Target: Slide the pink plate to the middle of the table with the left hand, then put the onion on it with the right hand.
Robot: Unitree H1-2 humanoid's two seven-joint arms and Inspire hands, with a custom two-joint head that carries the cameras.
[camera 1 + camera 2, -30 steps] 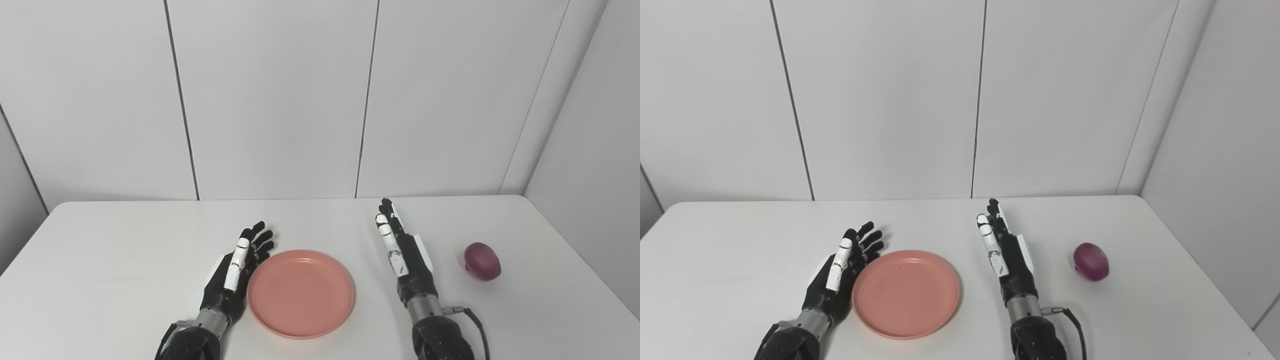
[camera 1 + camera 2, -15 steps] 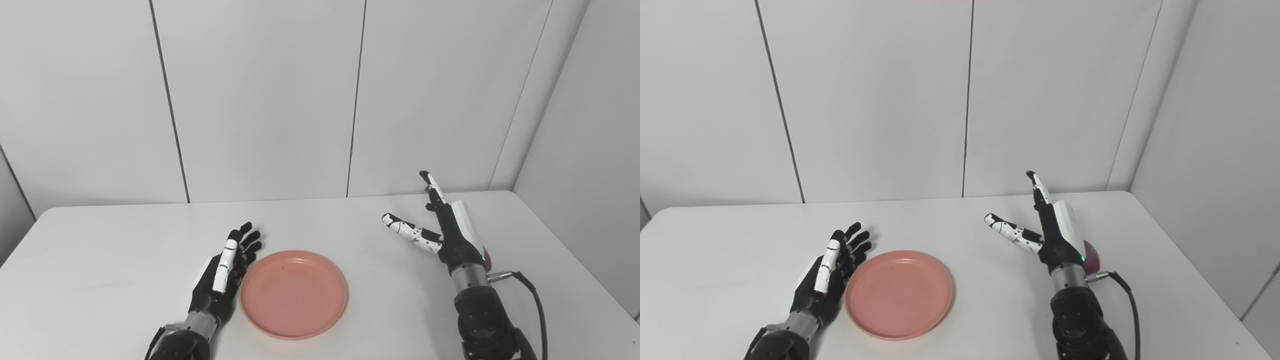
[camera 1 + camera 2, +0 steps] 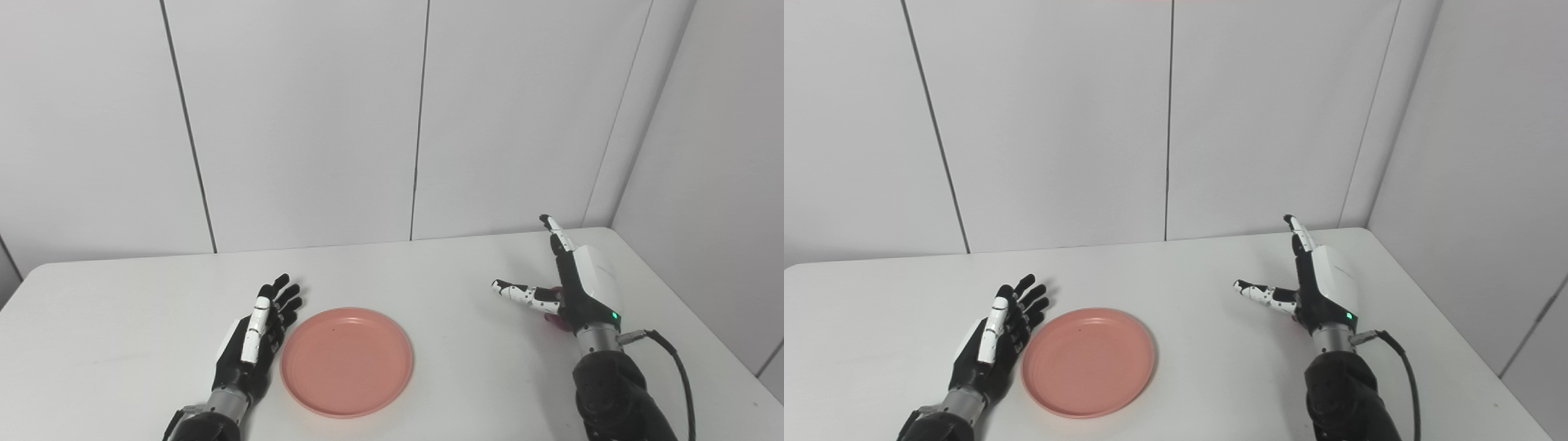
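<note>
Moved over the mostly hidden onion (image 3: 554,304), right hand (image 3: 579,293) splays open; round smooth pink plate (image 3: 346,361) sits empty

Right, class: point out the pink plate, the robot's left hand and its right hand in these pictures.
pink plate (image 3: 346,362), left eye view, on the flat middle of the dish.
left hand (image 3: 252,331), left eye view, on the back of the hand beside the plate.
right hand (image 3: 1323,288), right eye view, on its white back cover.
</note>
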